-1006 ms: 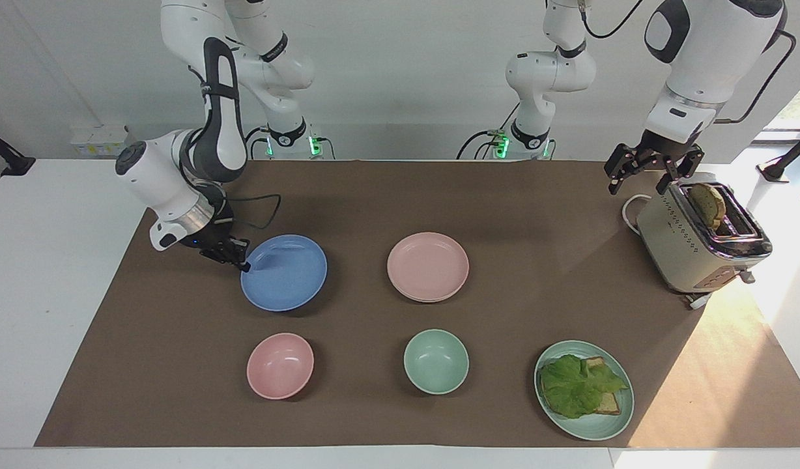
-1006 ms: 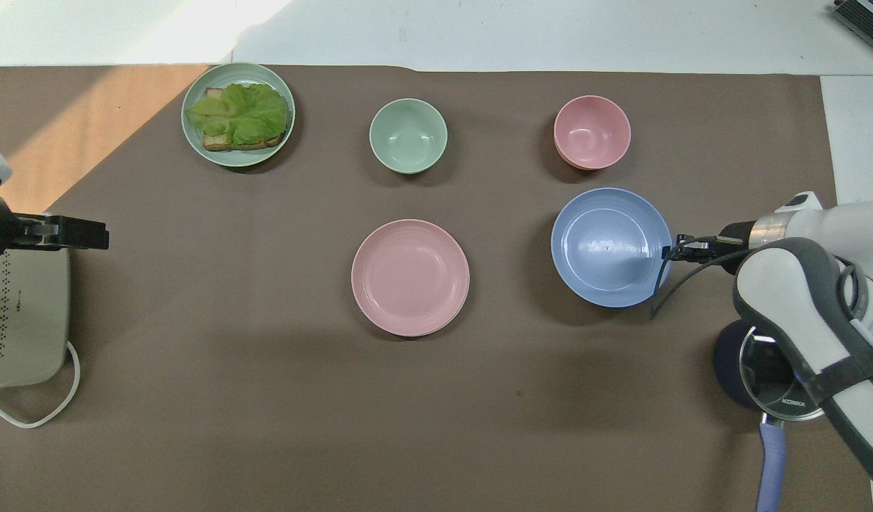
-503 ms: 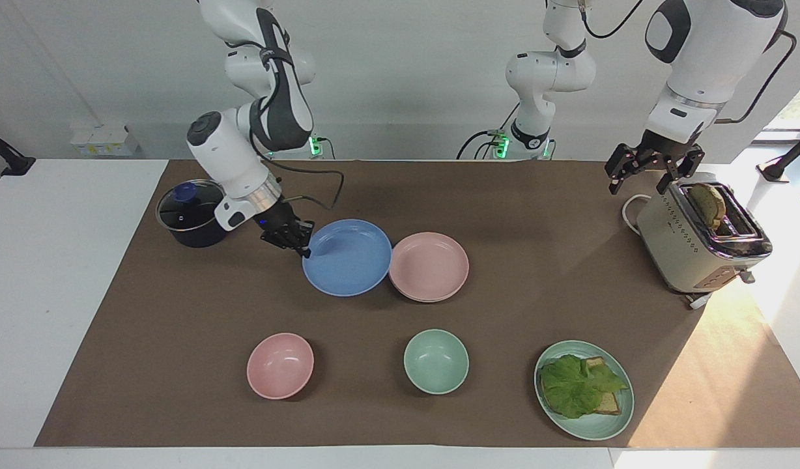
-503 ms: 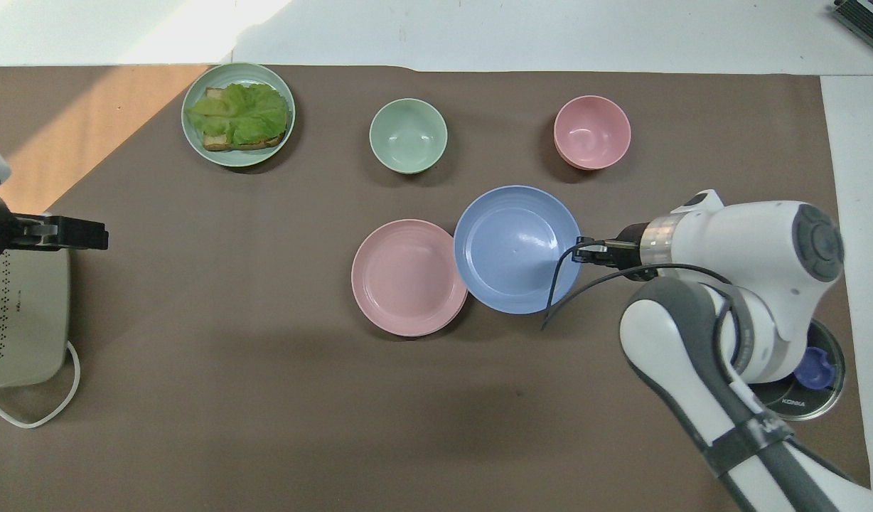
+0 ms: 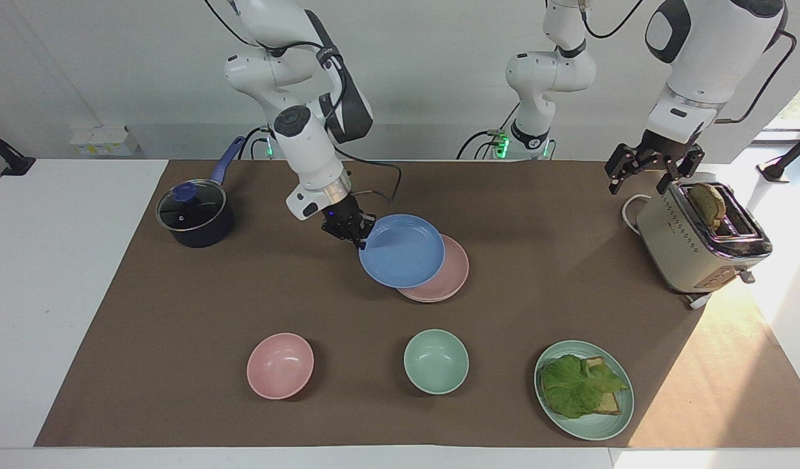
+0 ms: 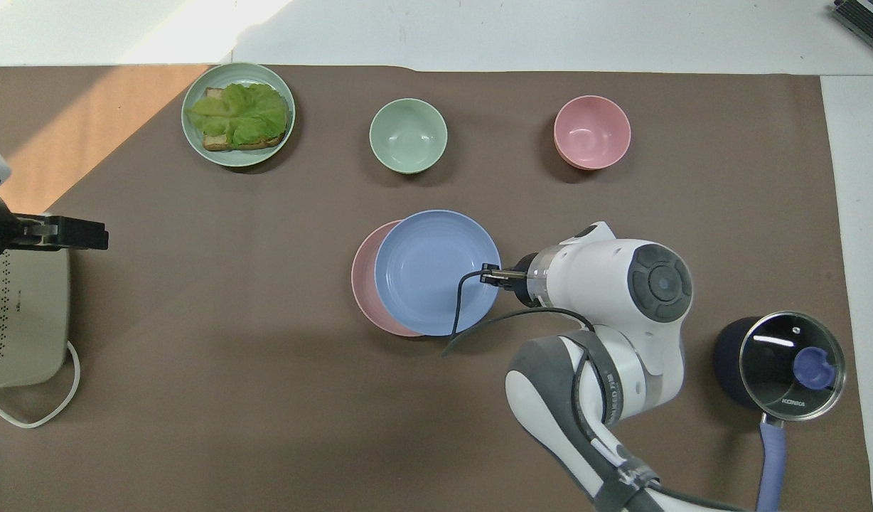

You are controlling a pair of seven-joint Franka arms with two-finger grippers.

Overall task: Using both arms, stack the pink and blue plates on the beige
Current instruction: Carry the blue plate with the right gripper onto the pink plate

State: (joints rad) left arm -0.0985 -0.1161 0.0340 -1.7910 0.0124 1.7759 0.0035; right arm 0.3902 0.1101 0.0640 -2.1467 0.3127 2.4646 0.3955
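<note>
Right hand (image 5: pixel 357 238) pinches the round matte blue plate's (image 5: pixel 403 254) rim over the pink plate (image 5: pixel 453 277).

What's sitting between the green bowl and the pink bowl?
Nothing: in both views only bare brown mat runs between the green bowl and the pink bowl.

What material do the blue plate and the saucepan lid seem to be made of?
Blue plate: probably plastic or melamine, with a smooth matte finish, even colour and only soft highlights.
Saucepan lid: apparently clear glass, see-through with sharp reflections, a metal-looking rim and a blue knob.
</note>
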